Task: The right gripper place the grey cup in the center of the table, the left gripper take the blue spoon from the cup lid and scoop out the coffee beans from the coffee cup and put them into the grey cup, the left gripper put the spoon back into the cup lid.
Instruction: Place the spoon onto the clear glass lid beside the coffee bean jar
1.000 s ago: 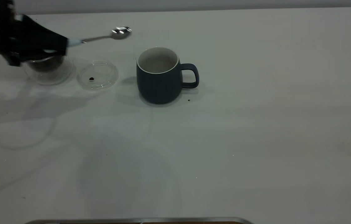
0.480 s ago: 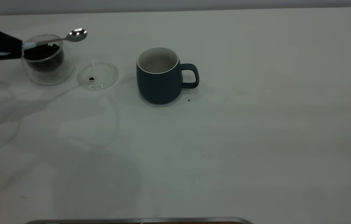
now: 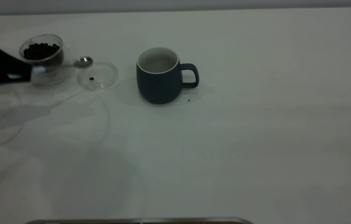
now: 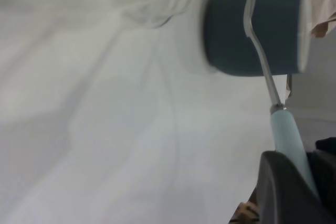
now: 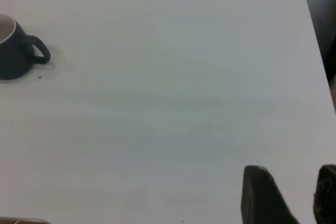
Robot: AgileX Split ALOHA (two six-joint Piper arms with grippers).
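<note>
Spoon [image 3: 69,64] handle is getting pinched by the left claw [image 3: 27,73] near the table's [image 3: 225,140] far-left corner, bowl hanging over the cup lid [image 3: 98,75] rim, probably heading back in there, while the right claw [image 5: 294,198] is sitting spread, idle.

Dim, even light; soft shadows on the table [image 3: 225,140]; left wrist view blurred.

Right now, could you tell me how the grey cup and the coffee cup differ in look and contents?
The grey cup is opaque dark blue-grey with a white interior; the coffee cup is clear glass. The grey cup has a loop handle on its side; the coffee cup shows none. The coffee cup holds a heap of coffee beans; no beans show inside the grey cup from this angle. The grey cup looks larger. Both stand upright on the table.
</note>
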